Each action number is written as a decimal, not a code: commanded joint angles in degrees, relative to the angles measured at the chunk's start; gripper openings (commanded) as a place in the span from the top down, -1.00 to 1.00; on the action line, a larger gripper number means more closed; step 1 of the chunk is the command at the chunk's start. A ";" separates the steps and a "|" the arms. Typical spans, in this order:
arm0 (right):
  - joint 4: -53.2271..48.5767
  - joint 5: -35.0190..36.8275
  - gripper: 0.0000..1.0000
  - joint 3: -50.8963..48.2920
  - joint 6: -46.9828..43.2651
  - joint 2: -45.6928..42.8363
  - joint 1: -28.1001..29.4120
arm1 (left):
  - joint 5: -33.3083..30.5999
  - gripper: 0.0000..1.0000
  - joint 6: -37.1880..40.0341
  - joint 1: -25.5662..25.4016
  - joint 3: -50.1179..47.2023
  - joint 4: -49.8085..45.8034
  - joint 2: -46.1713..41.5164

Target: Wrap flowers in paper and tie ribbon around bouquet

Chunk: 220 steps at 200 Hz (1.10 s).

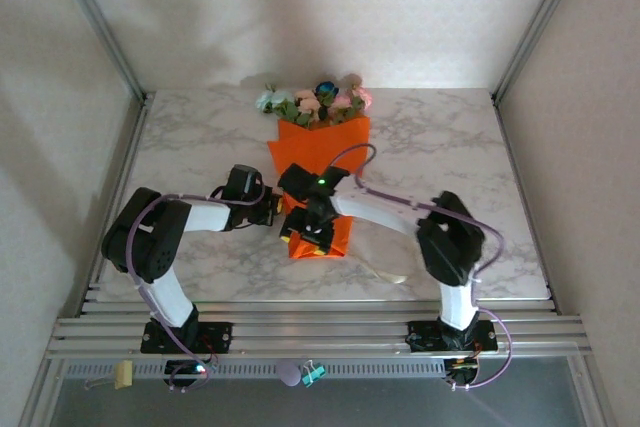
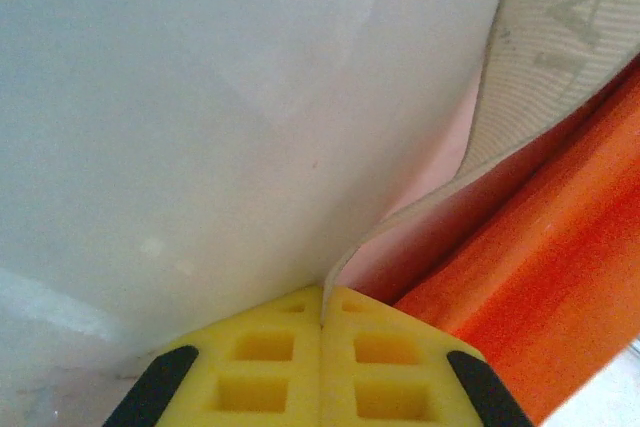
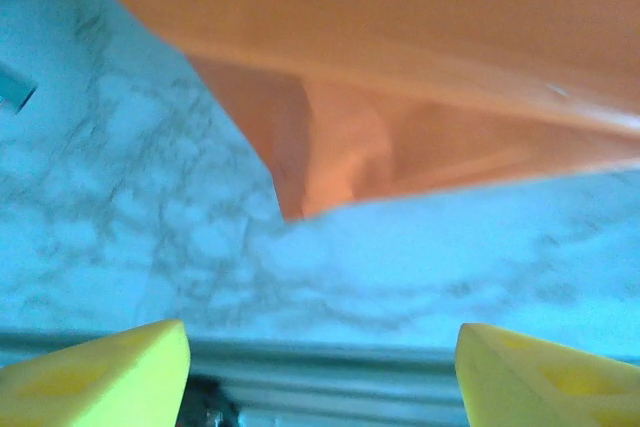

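The bouquet lies mid-table: orange paper (image 1: pixel 320 152) wrapped round the stems, the flowers (image 1: pixel 315 102) in pink, whitish and blue at its far end. My left gripper (image 1: pixel 272 209) sits at the wrap's left side. Its yellow fingers (image 2: pixel 400 357) are shut on the cream ribbon (image 2: pixel 560 37), whose thin edge runs between the pads, with the orange paper (image 2: pixel 560 277) just to the right. My right gripper (image 1: pixel 312 232) hovers over the wrap's near end. It stands open (image 3: pixel 320 367) with nothing between the fingers, and the paper's lower corner (image 3: pixel 340 147) lies ahead of it. A pale ribbon length (image 1: pixel 385 265) trails right of the wrap.
The marble table (image 1: pixel 450 147) has metal frame posts at both sides and slotted rails (image 1: pixel 320 332) along the near edge. A yellowish clip (image 1: pixel 123 375), a purple piece (image 1: pixel 289 373) and a teal clip (image 1: pixel 313 373) lie below the rails.
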 commanded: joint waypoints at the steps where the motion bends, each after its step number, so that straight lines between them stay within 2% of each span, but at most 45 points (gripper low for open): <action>1: -5.53 1.88 -0.47 -7.25 0.50 -10.36 -2.62 | -1.12 1.00 1.14 0.59 -0.49 -6.84 -0.18; 30: -4.19 2.85 -0.52 -23.84 9.39 -24.81 -7.98 | -1.02 1.00 1.74 0.59 0.38 -8.06 -0.17; 51: 3.88 -0.36 -0.50 -37.33 22.67 -32.89 -9.78 | -0.96 1.00 2.27 0.66 1.43 -9.27 -0.01; 73: 12.56 -1.36 -0.47 -45.26 34.02 -36.72 -11.79 | -1.25 1.00 2.72 0.59 2.27 -10.51 -0.26; 103: 12.19 1.92 -0.41 -45.66 42.40 -37.37 -14.78 | -1.17 1.00 2.99 0.60 3.03 -11.50 -0.71; 126: 16.84 1.68 -0.37 -48.86 48.81 -35.62 -15.50 | -1.12 1.00 2.80 0.59 2.96 -11.61 -1.13; 176: 17.71 1.81 -0.33 -48.73 51.55 -31.67 -16.63 | -0.47 1.00 3.25 0.59 2.80 -11.59 -1.68; 208: 21.51 1.61 -0.05 -47.33 50.12 -25.17 -18.59 | -0.26 1.00 3.34 0.72 2.12 -11.72 -2.38; 220: 21.59 1.75 0.15 -45.77 48.53 -22.45 -19.30 | -0.26 1.00 3.66 0.93 2.07 -11.91 -2.64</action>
